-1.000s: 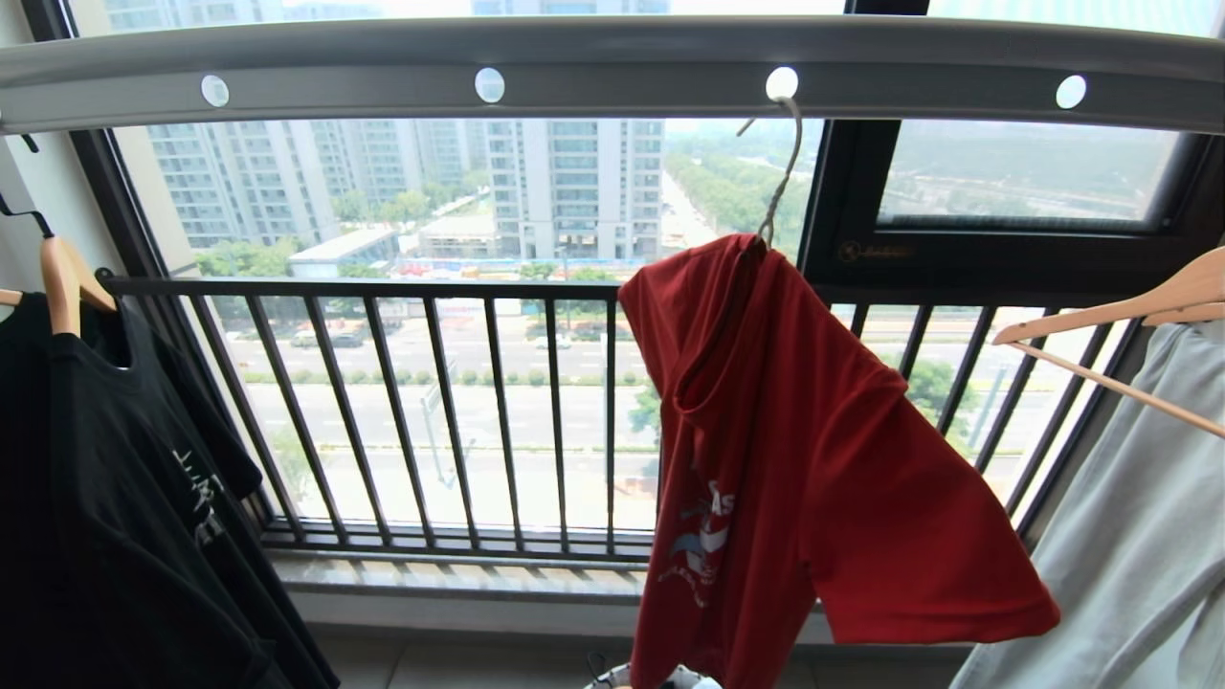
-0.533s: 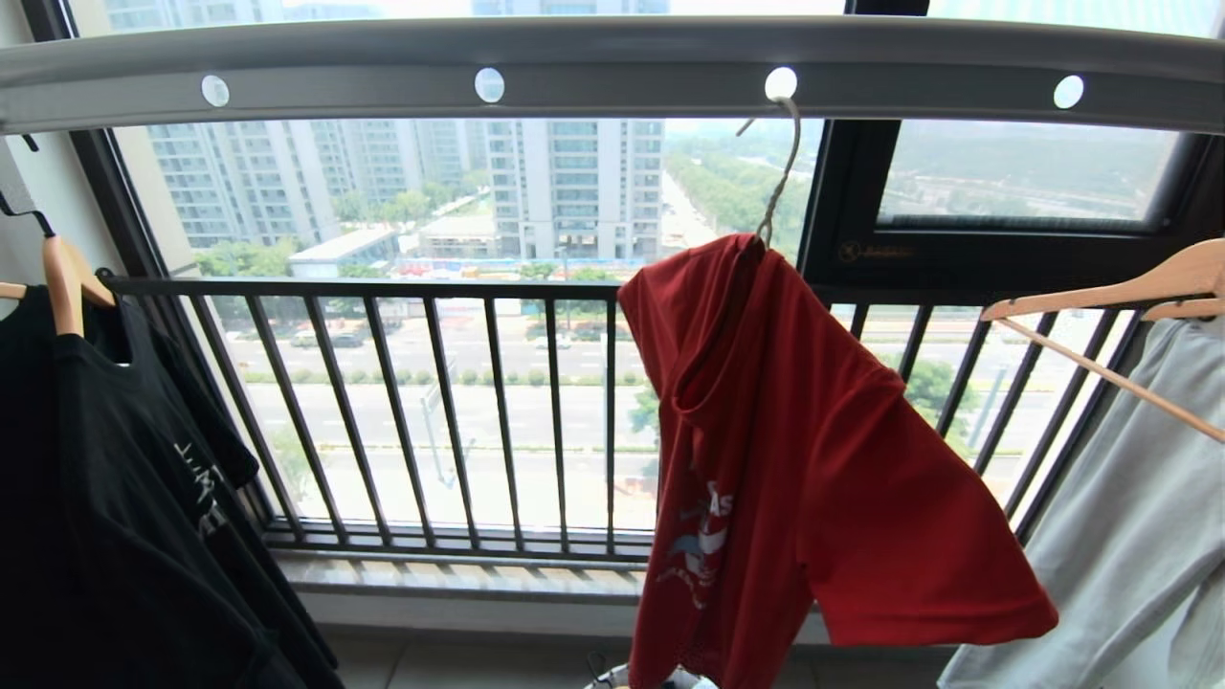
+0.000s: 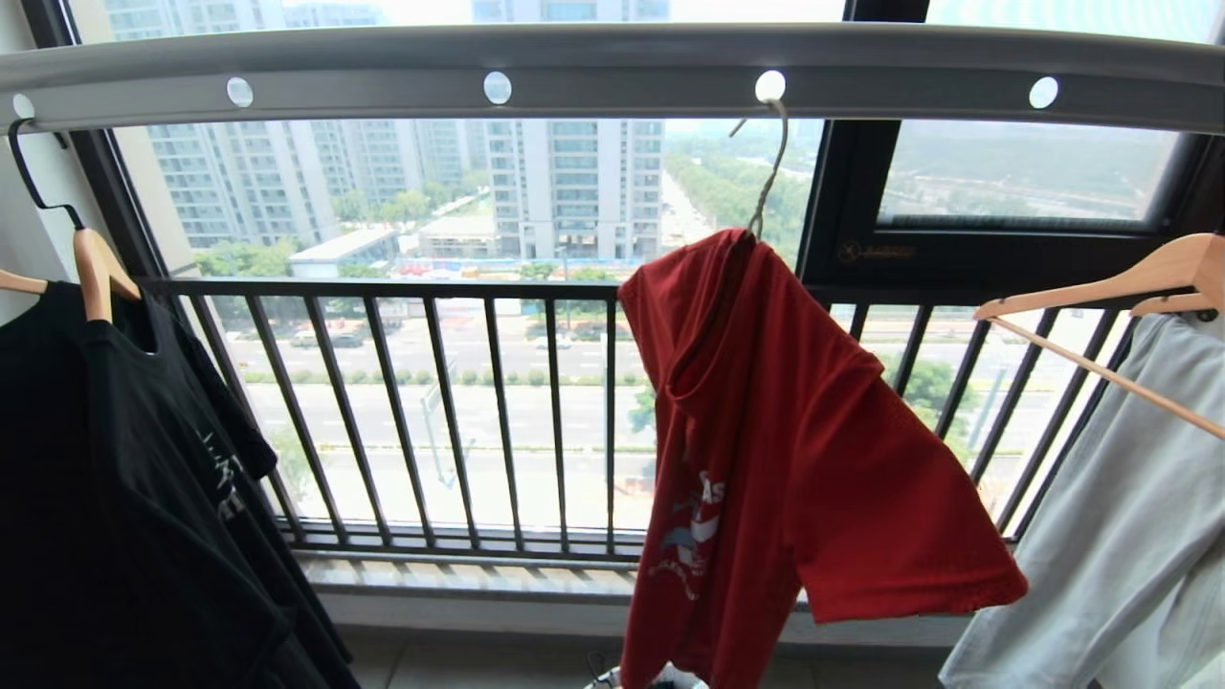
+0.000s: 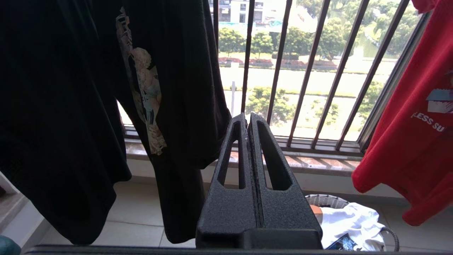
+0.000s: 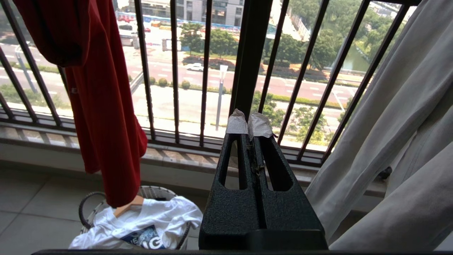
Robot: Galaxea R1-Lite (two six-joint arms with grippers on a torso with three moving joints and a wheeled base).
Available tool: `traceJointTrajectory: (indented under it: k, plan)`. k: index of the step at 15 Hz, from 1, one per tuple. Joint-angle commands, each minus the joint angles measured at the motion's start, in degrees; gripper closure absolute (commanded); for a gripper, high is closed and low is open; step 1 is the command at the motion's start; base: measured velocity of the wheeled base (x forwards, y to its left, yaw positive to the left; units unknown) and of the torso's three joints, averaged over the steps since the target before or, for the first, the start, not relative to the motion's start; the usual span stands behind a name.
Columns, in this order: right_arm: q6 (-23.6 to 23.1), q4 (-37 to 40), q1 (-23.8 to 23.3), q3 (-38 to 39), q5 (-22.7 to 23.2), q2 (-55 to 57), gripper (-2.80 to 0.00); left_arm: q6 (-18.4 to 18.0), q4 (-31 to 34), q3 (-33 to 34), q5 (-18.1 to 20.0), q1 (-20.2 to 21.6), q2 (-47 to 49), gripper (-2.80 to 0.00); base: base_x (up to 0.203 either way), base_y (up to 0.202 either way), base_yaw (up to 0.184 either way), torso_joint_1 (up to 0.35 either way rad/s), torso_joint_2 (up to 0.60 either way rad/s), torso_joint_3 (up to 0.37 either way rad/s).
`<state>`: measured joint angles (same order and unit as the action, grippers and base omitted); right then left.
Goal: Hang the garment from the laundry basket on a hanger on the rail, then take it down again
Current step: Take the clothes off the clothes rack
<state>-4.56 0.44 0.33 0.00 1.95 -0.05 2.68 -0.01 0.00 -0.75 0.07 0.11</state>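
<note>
The garment (image 3: 766, 431), a red T-shirt with a blue-white chest graphic, hangs on the pale wire hanger (image 3: 770, 172). The hanger's hook sits in a round hole of the grey rail (image 3: 612, 67). On the floor below stands the laundry basket (image 5: 159, 193), its white mesh rim also showing at the basket (image 4: 327, 200). My left gripper (image 4: 247, 118) is shut and empty, low and to the left of the red garment (image 4: 414, 141). My right gripper (image 5: 249, 122), with white tape on its tips, is shut and empty, to the right of the garment (image 5: 102, 106).
A black printed T-shirt (image 3: 115, 478) hangs on a wooden hanger at the left. A pale grey-green garment (image 3: 1120, 536) hangs on wooden hangers at the right. The black barred window railing (image 3: 459, 411) stands behind. A white T-shirt (image 5: 148, 219) lies in the basket.
The rail and the clothes on it have shifted a little in the head view, so more of the rail's left end shows. The red garment still hangs from the same hole.
</note>
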Motion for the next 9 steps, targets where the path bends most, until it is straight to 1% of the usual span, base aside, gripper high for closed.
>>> traceJointTrajectory:
  k: [1, 4, 9]
  plan:
    - [-0.10, 0.09, 0.02, 0.00, 0.16, 0.14, 0.00, 0.04, -0.03, 0.03, -0.04, 0.01, -0.02, 0.00, 0.000, 0.000, 0.000, 0.000, 0.00, 0.000]
    - [0.75, 0.40, 0.02, -0.09, 0.16, 0.14, 0.00, 0.04, 0.01, 0.09, -0.04, 0.01, -0.02, 0.00, 0.000, 0.000, 0.000, 0.000, 0.00, 0.000]
    - [0.87, 0.29, 0.02, -0.57, 0.07, 0.05, 0.00, 0.04, 0.00, 0.09, -0.04, 0.01, -0.02, 0.00, 0.000, 0.000, 0.000, 0.000, 0.00, 0.000]
